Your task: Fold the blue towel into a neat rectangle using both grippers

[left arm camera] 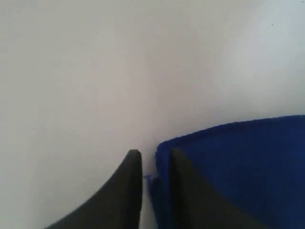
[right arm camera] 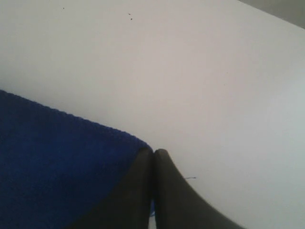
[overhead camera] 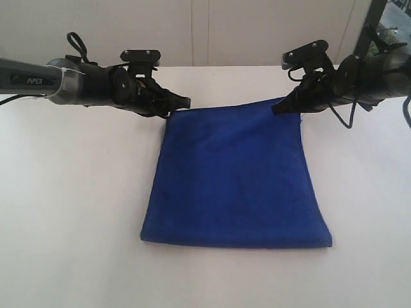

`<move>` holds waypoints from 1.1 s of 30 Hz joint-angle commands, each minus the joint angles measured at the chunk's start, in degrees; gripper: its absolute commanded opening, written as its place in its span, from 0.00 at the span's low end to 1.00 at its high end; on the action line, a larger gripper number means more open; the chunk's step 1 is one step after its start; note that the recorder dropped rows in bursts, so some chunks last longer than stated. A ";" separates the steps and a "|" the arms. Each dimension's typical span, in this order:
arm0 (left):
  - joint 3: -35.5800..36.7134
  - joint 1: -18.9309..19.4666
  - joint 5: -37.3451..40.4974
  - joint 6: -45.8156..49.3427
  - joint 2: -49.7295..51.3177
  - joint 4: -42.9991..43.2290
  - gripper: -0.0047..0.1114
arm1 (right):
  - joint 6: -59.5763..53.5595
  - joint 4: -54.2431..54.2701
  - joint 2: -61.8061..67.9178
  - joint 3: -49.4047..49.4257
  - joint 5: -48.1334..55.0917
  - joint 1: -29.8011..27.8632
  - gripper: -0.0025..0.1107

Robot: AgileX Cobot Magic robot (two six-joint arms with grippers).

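The blue towel (overhead camera: 237, 179) lies folded on the white table (overhead camera: 64, 224), its folded edge nearest the camera. My left gripper (overhead camera: 186, 101) is at its far left corner. In the left wrist view its fingers (left arm camera: 133, 167) stand apart; the towel's edge (left arm camera: 248, 162) lies against one finger, with a white gap beside the other, so my left gripper (left arm camera: 153, 153) is open. At the far right corner my right gripper (overhead camera: 277, 109) is shut. The right wrist view shows my right gripper (right arm camera: 153, 151) with tips pressed together at the towel (right arm camera: 47, 157) corner, blue showing between the fingers.
A pale wall (overhead camera: 205, 32) rises behind the table's far edge. A dark frame (overhead camera: 372, 25) stands at the back right behind the right arm. Both arms reach in from the sides, low over the table.
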 commanded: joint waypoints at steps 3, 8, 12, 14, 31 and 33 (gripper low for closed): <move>-0.19 -0.49 2.24 -1.74 -0.12 -0.15 0.04 | -0.24 0.05 -0.04 -0.38 -0.51 -0.37 0.02; -0.31 -0.49 9.83 -1.28 -1.33 -0.36 0.04 | -0.24 0.05 -0.04 -0.38 -0.51 -0.37 0.02; -0.31 -0.49 12.01 0.73 -4.54 -0.36 0.04 | -0.24 0.05 -0.04 -0.38 -0.51 -0.37 0.02; -0.31 -0.49 13.57 1.79 -5.38 -0.88 0.04 | -0.24 0.05 -0.04 -0.38 -0.41 -0.37 0.02; -0.31 -0.27 12.84 41.99 0.40 -39.07 0.04 | -0.12 0.05 -0.04 -0.38 -0.05 -0.37 0.02; -0.31 -0.27 11.88 41.99 0.40 -39.07 0.04 | -0.12 0.05 -0.04 -0.38 -0.05 -0.37 0.02</move>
